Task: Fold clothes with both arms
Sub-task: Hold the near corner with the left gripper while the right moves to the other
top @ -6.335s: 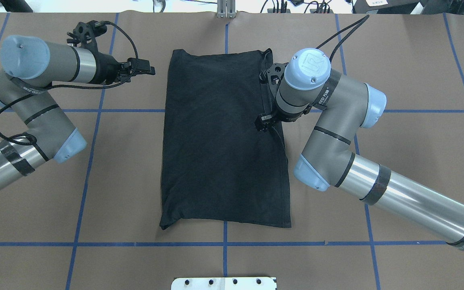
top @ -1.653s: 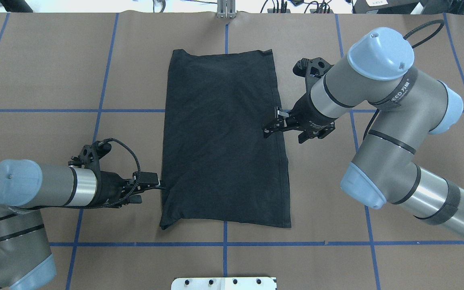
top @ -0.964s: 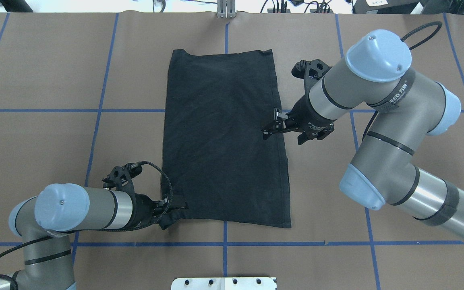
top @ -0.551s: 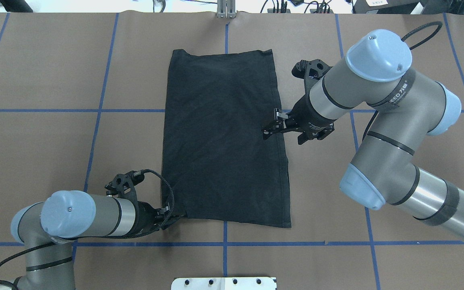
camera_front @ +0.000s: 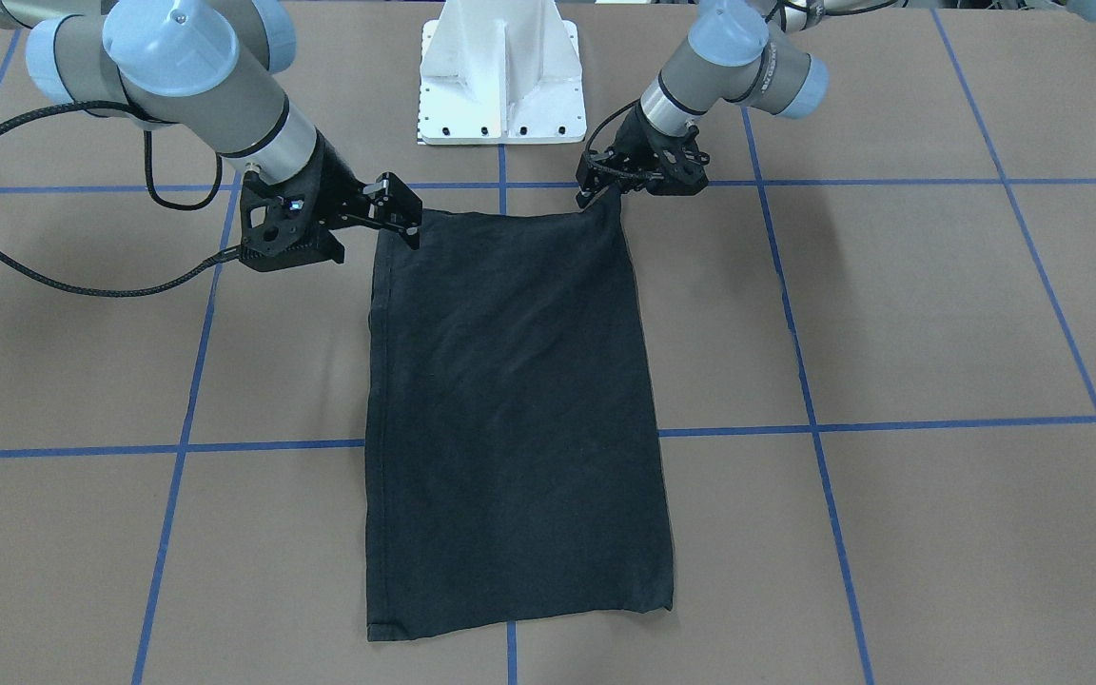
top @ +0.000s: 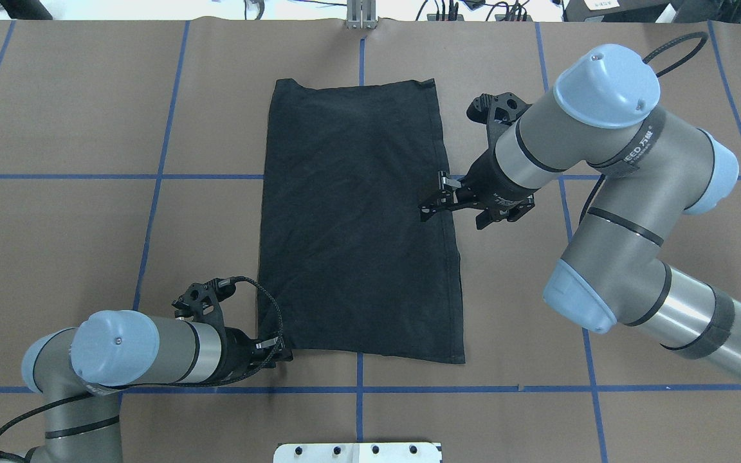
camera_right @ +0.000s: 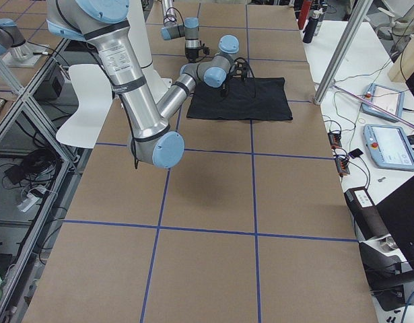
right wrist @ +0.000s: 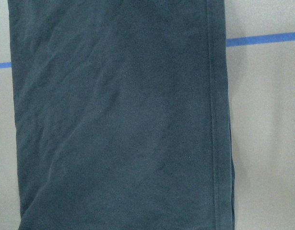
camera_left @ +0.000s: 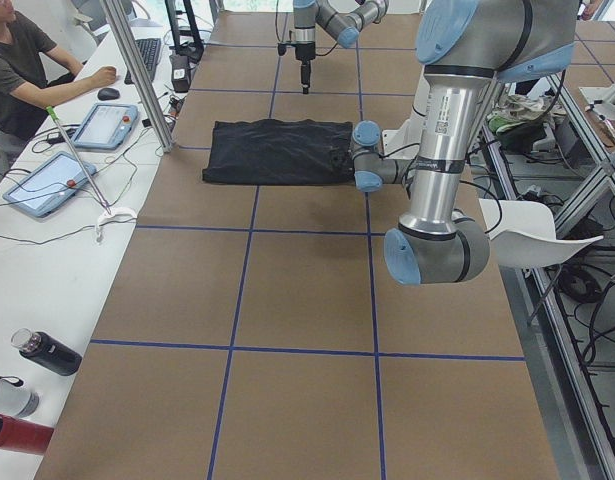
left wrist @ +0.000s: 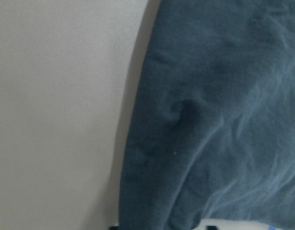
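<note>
The black T-shirt (top: 357, 218) lies folded into a long rectangle on the brown table; its logo is hidden. It also shows in the front view (camera_front: 510, 419). My left gripper (top: 280, 352) is low at the shirt's near-left corner. In the front view (camera_front: 597, 193) that corner is drawn up to a point in it, and it is still closing on the cloth. The left wrist view shows bunched cloth (left wrist: 209, 134) close up. My right gripper (top: 433, 198) hangs open and empty over the shirt's right edge at mid length, and in the front view (camera_front: 401, 211) its jaws are spread.
The white pedestal base (camera_front: 502, 76) stands just in front of the shirt's near edge. Blue tape lines (top: 152, 176) cross the table. An operator (camera_left: 22, 70) sits at a side desk with tablets (camera_left: 47, 185) beyond the table's far edge. Bottles (camera_left: 42, 352) stand there too.
My left arm swung from the shirt's far-left side down to its near-left corner, and the corner that stuck out is now drawn in. My right arm drew back, then held still.
</note>
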Robot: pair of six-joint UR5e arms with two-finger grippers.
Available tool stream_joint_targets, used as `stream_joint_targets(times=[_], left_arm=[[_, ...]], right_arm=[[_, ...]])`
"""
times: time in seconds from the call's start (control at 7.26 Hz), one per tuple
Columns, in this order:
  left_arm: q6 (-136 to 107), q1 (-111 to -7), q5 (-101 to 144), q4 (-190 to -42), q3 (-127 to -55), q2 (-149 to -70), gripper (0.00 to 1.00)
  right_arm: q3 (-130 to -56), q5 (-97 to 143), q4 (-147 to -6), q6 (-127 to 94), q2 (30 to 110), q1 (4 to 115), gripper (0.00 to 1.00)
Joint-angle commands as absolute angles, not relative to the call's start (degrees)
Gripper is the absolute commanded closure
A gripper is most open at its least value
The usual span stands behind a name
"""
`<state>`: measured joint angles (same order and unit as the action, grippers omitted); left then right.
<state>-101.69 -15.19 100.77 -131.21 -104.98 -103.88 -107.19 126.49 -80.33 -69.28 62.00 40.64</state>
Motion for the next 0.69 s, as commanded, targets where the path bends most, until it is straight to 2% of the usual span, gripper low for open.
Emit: stream_joint_targets(times=[0.0,0.28,0.41,0.55], left_arm=[[-101.17,-15.91,100.81,-131.13,-104.94,-103.89,0.59],[-100.99,-16.96,100.81,-131.13,-104.68,-103.89,0.59],[-100.90,-17.48,100.81,-131.13,-104.50,-103.71,0.49],[-100.90,-17.84,100.81,-131.13,-104.50,-103.62,0.48]], right_arm=[[-107.23,126.65,-80.33,-69.08,61.96,40.78,0.00],[-107.23,126.65,-80.33,-69.08,62.14,40.78,0.00],[-107.23,126.65,-80.33,-69.17,62.14,40.78,0.00],[-107.14,126.65,-80.33,-69.08,62.14,40.78,0.00]])
